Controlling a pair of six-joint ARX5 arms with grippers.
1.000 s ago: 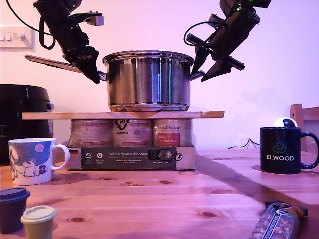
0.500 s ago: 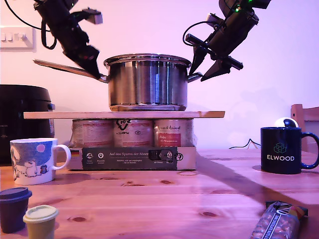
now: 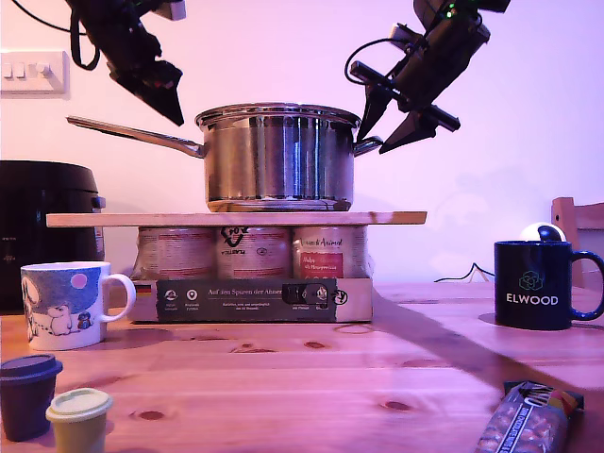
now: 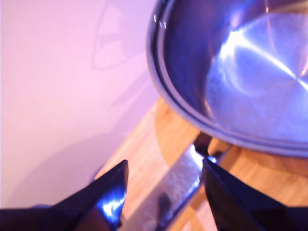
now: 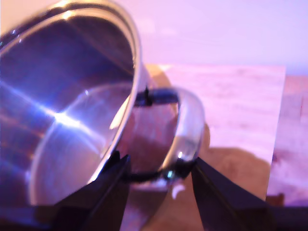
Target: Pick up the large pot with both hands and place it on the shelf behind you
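The large pot point(image 3: 278, 156) stands upright on the shelf point(image 3: 236, 218), a pale board resting on cans. Its long handle point(image 3: 132, 135) points toward the exterior view's left, its loop handle point(image 3: 370, 143) toward that view's right. My first gripper point(image 3: 173, 111) hangs open just above the long handle, apart from it. The first wrist view shows the gripper point(image 4: 164, 166) with the handle point(image 4: 178, 183) below the gap between its fingers. My second gripper point(image 3: 376, 140) is open at the loop handle. In its wrist view the gripper point(image 5: 160, 161) has a finger on each side of the loop point(image 5: 187, 130), not closed on it.
A carton of cans point(image 3: 250, 299) carries the board. On the tabletop are a white mug point(image 3: 61, 304), a dark ELWOOD mug point(image 3: 530, 283), two small lidded cups point(image 3: 24, 394) point(image 3: 78, 418) and a snack pack point(image 3: 528, 420). A black cooker point(image 3: 42, 222) stands at the exterior view's left.
My first gripper has risen off the long handle and now hangs above it. The pot shifted slightly and settled. My second gripper has barely moved.
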